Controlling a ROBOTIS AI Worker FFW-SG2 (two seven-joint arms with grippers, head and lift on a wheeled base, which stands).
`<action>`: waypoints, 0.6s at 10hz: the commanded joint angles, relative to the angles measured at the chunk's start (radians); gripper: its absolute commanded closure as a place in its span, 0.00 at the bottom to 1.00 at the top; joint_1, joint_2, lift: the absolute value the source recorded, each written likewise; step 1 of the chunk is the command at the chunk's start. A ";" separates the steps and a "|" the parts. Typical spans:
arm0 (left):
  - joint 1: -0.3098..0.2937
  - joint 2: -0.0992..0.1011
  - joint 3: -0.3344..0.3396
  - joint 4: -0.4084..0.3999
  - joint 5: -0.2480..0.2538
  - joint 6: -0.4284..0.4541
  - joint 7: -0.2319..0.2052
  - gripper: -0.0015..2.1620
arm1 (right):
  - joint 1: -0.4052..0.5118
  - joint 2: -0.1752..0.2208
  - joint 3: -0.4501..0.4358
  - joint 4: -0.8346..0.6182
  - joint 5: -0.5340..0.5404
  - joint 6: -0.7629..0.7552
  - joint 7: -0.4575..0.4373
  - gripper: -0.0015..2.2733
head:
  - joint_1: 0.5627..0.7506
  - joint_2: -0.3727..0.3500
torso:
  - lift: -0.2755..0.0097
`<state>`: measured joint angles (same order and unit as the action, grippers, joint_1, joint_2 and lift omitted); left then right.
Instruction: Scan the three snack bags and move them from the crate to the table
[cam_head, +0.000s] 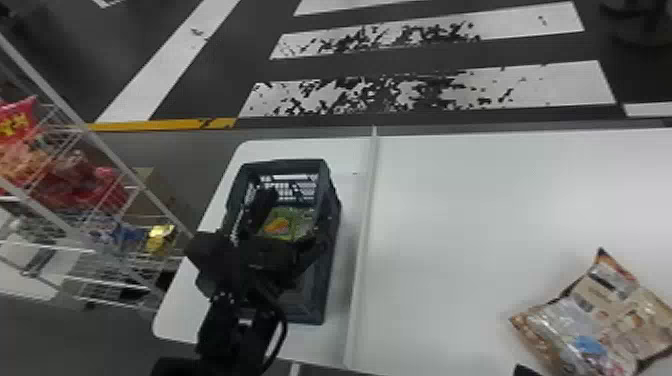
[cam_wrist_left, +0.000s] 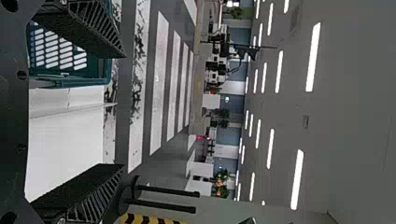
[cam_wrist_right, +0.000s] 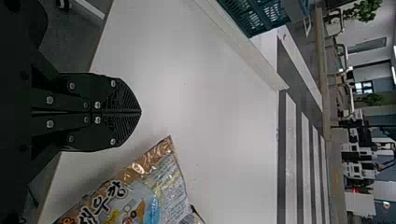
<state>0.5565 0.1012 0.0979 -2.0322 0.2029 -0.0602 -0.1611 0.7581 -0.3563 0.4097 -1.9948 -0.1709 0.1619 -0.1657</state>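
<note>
Lying inside the crate (cam_head: 331, 200), 1 green snack bag (cam_head: 295, 220) is the next item; its near part is hidden beneath the black arm. At the crate, the left gripper (cam_wrist_left: 123, 111) stands with its 2 fingers well apart and nothing held between them. Its exact height over the bag cannot be told.

Well to the right of the crate, at least 1 brown snack bag (cam_head: 600, 310) rests flat on the white table (cam_head: 450, 210). Whether a further bag overlaps it could not be determined, so the count of 3 is unconfirmed. The right gripper (cam_wrist_right: 140, 112), also well to the right of the crate, has its 2 fingers pressed together, empty, near the brown bag. Left of the crate stands a wire rack (cam_head: 85, 125) carrying other packets.

Assessed step: working at the brown bag on the table with the right gripper, with at least 1 already delivered. Whether that bag was scanned cannot be established.

The next move calls for setting the 2 open fingers astride the green bag, clear of the crate walls, closing gently, and lifting it above the rim before any scan or transfer rightward. Risk noted: a shallow pinch could let the slick film slip.
</note>
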 joint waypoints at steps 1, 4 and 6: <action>-0.003 0.000 0.000 0.001 0.000 -0.002 -0.001 0.02 | -0.011 0.005 -0.026 0.042 -0.010 0.012 -0.001 0.95 | 0.70 0.91 | 0.75; -0.004 0.000 0.000 0.003 0.000 -0.002 -0.005 0.02 | -0.017 0.025 -0.108 0.096 -0.030 -0.015 -0.014 0.95 | 0.70 0.83 | 0.75; -0.004 0.000 -0.001 0.004 0.000 -0.002 -0.005 0.02 | -0.013 0.048 -0.166 0.103 -0.044 -0.018 -0.017 0.95 | 0.70 0.75 | 0.75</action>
<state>0.5529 0.1015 0.0975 -2.0288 0.2025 -0.0620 -0.1657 0.7447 -0.3168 0.2636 -1.8938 -0.2133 0.1454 -0.1824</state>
